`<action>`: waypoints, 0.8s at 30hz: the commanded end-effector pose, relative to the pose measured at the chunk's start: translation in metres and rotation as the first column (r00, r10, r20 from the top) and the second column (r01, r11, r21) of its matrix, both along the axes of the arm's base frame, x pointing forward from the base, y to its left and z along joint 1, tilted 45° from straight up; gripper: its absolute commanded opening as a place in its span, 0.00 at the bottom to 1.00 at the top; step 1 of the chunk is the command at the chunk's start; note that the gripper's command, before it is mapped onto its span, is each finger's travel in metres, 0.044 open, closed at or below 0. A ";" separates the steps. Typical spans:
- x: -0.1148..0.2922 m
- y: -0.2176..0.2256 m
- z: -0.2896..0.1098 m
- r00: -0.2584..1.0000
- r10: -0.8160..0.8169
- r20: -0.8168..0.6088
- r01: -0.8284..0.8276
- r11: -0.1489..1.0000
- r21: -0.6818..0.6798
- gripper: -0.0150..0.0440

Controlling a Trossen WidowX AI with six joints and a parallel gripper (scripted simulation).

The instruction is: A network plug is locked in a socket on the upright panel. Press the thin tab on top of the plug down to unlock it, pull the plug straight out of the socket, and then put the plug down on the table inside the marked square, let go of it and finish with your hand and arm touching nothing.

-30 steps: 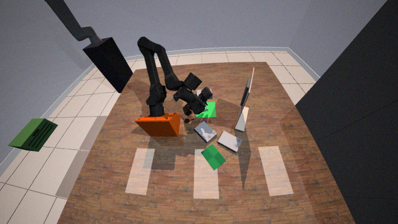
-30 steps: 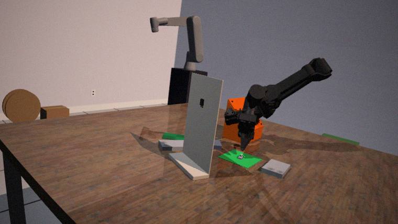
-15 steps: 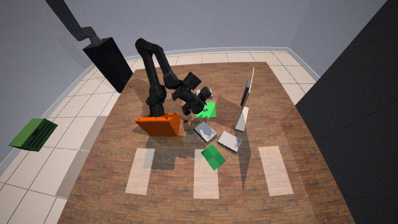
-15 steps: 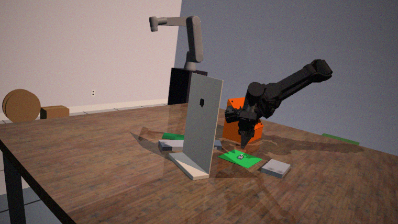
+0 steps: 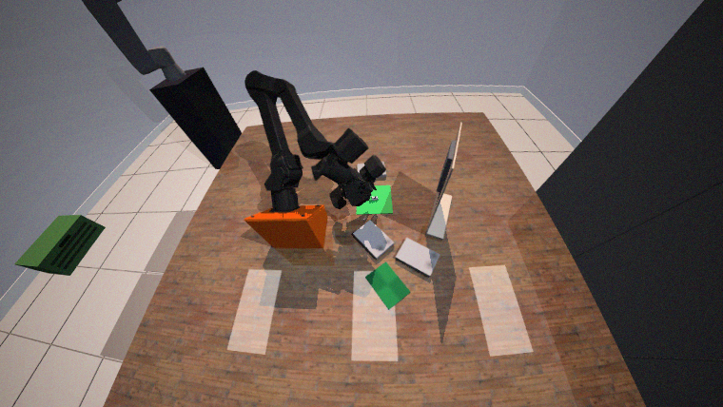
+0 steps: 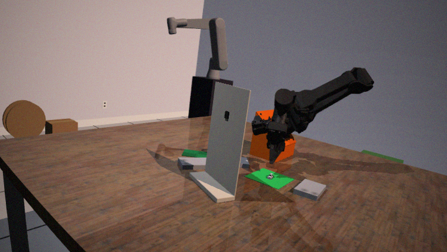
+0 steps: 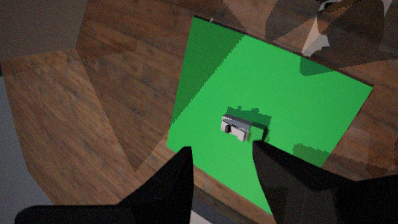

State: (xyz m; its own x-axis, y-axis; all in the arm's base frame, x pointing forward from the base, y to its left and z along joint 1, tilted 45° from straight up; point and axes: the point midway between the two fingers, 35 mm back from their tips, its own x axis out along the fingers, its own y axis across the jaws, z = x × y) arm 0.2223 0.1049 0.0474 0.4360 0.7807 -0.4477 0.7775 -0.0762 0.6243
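The small white and grey plug (image 5: 373, 198) (image 6: 270, 176) (image 7: 235, 128) lies on the bright green marked square (image 5: 385, 194) (image 6: 283, 182) (image 7: 280, 75), inside its edges. My gripper (image 6: 272, 161) (image 7: 222, 151) is partly open, with nothing between its fingers. The fingertips are above the table and apart from the plug. In the top view, the hand partly hides the square. The upright panel (image 5: 438, 217) (image 6: 224, 146) stands on its foot and has a dark opening (image 6: 226, 115) high up. The socket's front is not clearly visible.
Grey slabs (image 5: 373, 240) (image 5: 417, 257) (image 6: 309, 188) lie around the square. A darker green patch (image 5: 387, 285) (image 6: 193, 153) lies farther off. The orange box (image 5: 293, 229) (image 6: 259, 148) is beside the arm's base. Pale strips (image 5: 377, 328) mark the table's front part.
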 end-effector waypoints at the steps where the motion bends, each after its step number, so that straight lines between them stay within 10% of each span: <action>1: 0.002 -0.003 0.003 1.000 0.003 0.006 -0.003 1.000 -0.003 0.52; 24: 0.005 -0.018 0.014 1.000 0.008 0.001 -0.008 1.000 -0.013 0.52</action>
State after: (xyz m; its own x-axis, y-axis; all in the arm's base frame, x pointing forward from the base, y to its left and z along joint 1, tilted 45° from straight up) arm 0.2257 0.0892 0.0574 0.4285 0.7774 -0.4605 0.7821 -0.0638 0.6199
